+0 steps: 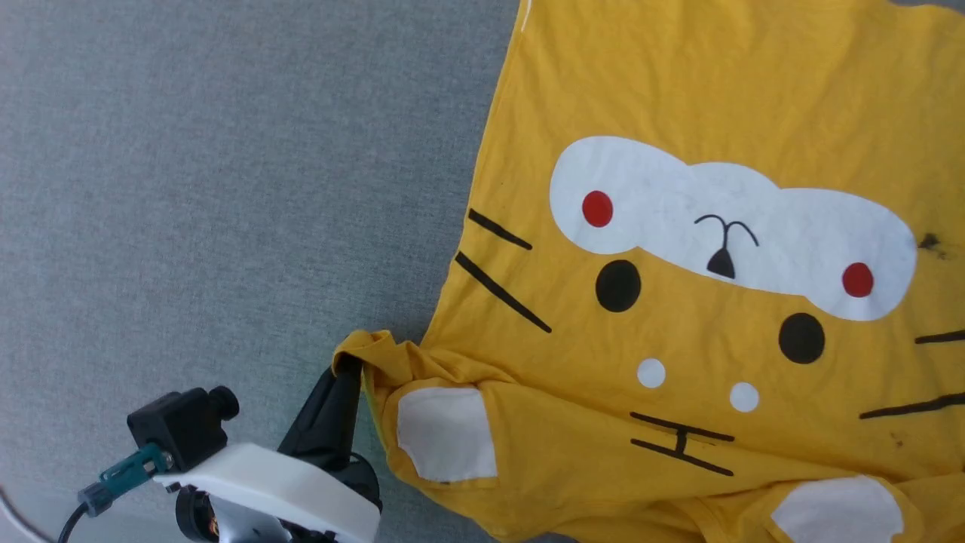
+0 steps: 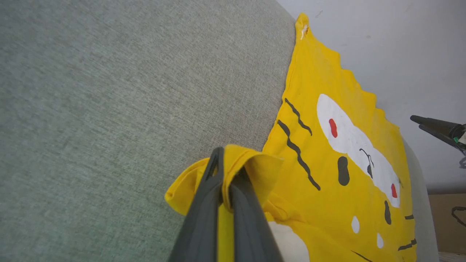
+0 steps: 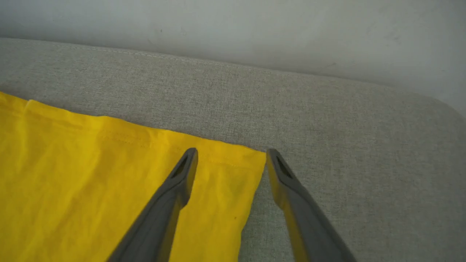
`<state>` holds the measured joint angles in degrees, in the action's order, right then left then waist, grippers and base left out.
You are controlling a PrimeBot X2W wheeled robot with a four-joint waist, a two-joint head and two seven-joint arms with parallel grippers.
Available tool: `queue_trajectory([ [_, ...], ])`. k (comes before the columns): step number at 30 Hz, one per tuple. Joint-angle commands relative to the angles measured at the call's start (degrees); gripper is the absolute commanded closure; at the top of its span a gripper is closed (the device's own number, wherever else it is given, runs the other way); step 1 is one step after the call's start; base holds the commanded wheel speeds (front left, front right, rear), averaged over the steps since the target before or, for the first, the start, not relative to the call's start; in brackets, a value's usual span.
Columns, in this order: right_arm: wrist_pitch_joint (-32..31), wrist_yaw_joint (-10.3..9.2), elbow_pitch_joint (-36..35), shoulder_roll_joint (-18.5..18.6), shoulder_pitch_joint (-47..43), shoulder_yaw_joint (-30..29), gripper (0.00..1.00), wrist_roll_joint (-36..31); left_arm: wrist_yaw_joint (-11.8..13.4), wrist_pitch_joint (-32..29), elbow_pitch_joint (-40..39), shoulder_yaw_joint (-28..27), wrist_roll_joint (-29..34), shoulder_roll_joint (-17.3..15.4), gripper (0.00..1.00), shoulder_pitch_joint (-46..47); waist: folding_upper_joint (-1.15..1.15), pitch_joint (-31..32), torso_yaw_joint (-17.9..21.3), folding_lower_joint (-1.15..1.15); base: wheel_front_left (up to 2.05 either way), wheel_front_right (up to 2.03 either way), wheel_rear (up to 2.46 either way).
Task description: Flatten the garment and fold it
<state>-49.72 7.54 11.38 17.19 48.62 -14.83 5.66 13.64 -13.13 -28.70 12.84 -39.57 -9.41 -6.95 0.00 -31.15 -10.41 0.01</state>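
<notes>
Now, L hand (image 2: 226, 174) clamped on bunched yellow garment (image 1: 678, 98) sleeve, R hand (image 3: 232, 154) apart.

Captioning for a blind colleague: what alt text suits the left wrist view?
The left gripper is shut on a bunched edge of the yellow garment. The rest of it lies printed side up on a grey fabric surface.
</notes>
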Motion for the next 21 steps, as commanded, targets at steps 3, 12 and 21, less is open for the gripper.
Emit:
queue_trajectory([
  [3,-0.72,-0.05,0.62,0.27,-1.54,-0.81,0.00,-1.70,-0.59,0.51,0.45,-0.04,0.14,0.14,1.00,1.29,0.00,-2.01,-1.26,-0.01,0.00,0.00,0.00],
  [12,-2.74,-0.05,-0.45,0.27,-3.46,-2.59,0.00,-3.93,-0.81,0.44,0.64,0.17,0.07,0.00,1.00,2.17,0.00,-3.29,-0.74,-0.01,0.00,0.00,0.00],
  [21,1.44,-0.05,-1.08,-1.15,-3.12,-4.36,1.00,-2.78,-1.07,0.75,0.96,0.45,0.29,0.07,1.00,3.60,0.00,-4.65,-0.75,-0.01,0.00,0.00,0.00],
])
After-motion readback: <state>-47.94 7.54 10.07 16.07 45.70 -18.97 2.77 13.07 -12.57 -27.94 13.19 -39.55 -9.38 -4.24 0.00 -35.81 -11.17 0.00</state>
